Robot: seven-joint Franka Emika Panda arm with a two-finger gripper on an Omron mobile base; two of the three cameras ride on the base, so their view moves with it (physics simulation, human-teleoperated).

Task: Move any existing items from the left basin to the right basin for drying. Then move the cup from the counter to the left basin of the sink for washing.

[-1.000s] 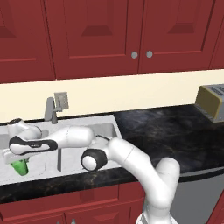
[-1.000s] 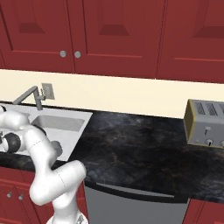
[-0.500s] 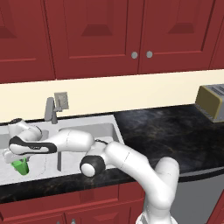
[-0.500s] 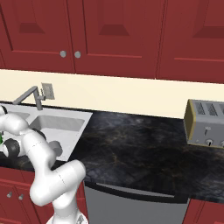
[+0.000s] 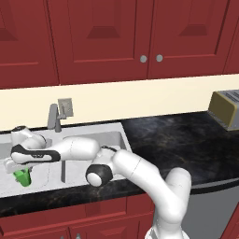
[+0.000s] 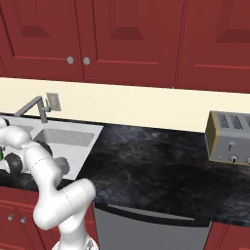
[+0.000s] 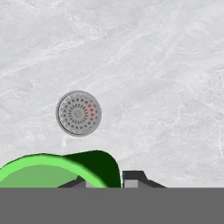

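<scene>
The tool (image 5: 17, 168) is reaching down into the left basin (image 5: 9, 186) of the sink (image 5: 119, 135), right over the green cup (image 5: 21, 177); its fingers are sitting by the cup's rim, but I cannot tell whether they are pinching the cup or spread apart from it. The cup is standing upright, low in the left basin, at the far left of the scene. In the hand view the cup's bright rim (image 7: 48, 168) is showing at the bottom, with the pale marbled basin floor (image 7: 153, 65) and its round drain (image 7: 78, 113) lying beyond it. A grey tap (image 5: 52, 117) is standing at the far edge of the sink. To the right the black counter (image 5: 182, 144) is stretching away, carrying a toaster (image 6: 229, 138) near the wall. Red cabinets (image 5: 116, 37) are hanging above.
</scene>
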